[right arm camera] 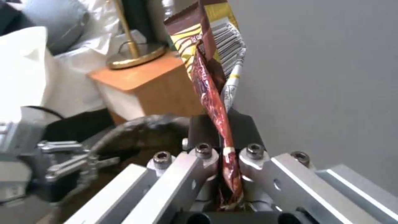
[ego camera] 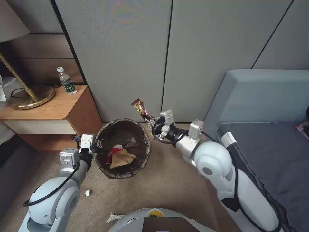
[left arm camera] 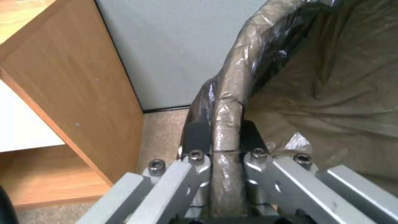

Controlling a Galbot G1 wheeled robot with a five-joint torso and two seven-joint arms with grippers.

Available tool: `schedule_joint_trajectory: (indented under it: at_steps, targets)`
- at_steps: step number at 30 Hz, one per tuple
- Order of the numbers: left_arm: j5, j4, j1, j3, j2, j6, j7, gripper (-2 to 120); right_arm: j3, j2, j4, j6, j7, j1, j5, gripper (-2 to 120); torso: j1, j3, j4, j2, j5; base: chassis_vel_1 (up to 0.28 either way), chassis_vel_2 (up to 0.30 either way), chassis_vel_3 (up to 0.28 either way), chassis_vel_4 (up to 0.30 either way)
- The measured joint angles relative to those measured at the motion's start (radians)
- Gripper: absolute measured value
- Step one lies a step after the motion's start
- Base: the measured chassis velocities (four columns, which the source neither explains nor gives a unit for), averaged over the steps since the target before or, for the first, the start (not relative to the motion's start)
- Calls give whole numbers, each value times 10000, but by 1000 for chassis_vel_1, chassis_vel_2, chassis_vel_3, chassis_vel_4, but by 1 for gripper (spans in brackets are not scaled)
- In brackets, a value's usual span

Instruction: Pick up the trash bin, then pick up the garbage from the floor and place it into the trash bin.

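While the left gripper (ego camera: 96, 145) clamps its jaws on the bag-covered rim of the trash bin (ego camera: 124, 147), the bin sits on the carpet (ego camera: 167, 183) beside the wooden nightstand (ego camera: 54, 112). Inside it lie a crushed red-and-white cup (ego camera: 113, 152) and a brown paper scrap (ego camera: 124, 158). The right gripper (ego camera: 150, 121) is near the bin's far rim, its jaws closed on a brown snack wrapper (right arm camera: 207, 62) that stands upward.

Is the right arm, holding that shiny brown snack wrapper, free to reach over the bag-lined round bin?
Probably yes. The right gripper pinches the brown snack wrapper just beside the bag-lined bin's rim, with nothing between them.
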Motion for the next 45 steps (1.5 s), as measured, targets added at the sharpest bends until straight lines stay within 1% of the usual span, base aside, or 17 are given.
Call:
schedule_joint_trajectory:
  at_steps: [5,9,21,29,31,32,35,36,37,38,41,42,45]
  targets:
    - [6,34,-20,0,-10,-1,2,3,-695,417,-20,-192,271,191,26,0,0,0,2,0,-1,0,0,0,0]
    - [13,55,-23,-11,-31,-1,3,3,-1033,527,-19,-271,368,241,75,0,0,0,2,0,-1,0,0,0,0]
    - [16,122,-85,-19,-38,-8,3,3,-1803,378,19,-416,696,200,140,0,0,0,0,0,0,0,0,0,0]
    - [8,155,-126,-19,-45,-11,12,3,-2120,291,-31,-514,881,181,105,0,0,0,1,0,0,0,0,0,0]
    - [3,158,-139,-19,-47,-11,13,3,-2210,312,-32,-565,1009,174,87,7,0,0,1,0,0,0,0,0,0]
    - [3,158,-139,-19,-47,-11,13,3,-2210,312,-32,-565,1009,174,87,7,0,0,1,0,0,0,0,0,0]
    - [-10,164,-150,-19,-48,-12,15,3,-2348,377,-32,-630,1276,169,96,20,0,0,1,0,1,0,0,0,0]
    - [-16,166,-151,-19,-48,-12,16,3,-2420,407,-30,-659,1395,180,108,26,0,0,1,0,0,0,0,0,0]
    - [-16,166,-151,-19,-48,-12,16,3,-2420,407,-30,-659,1395,180,108,26,0,0,1,0,0,0,0,0,0]
    - [-17,170,-154,-19,-48,-12,17,3,-2432,413,-27,-676,1419,190,111,29,0,0,1,0,1,0,0,0,0]
    - [-17,184,-175,-5,-78,-12,20,3,-2434,405,12,-715,1450,217,131,43,0,0,1,0,1,0,0,0,0]
    - [-17,184,-175,-5,-78,-12,20,3,-2434,405,12,-715,1450,217,131,43,0,0,1,0,1,0,0,0,0]
    - [-14,188,-177,11,-97,-12,27,3,-2438,436,40,-730,1458,219,133,58,0,0,1,0,1,0,0,0,0]
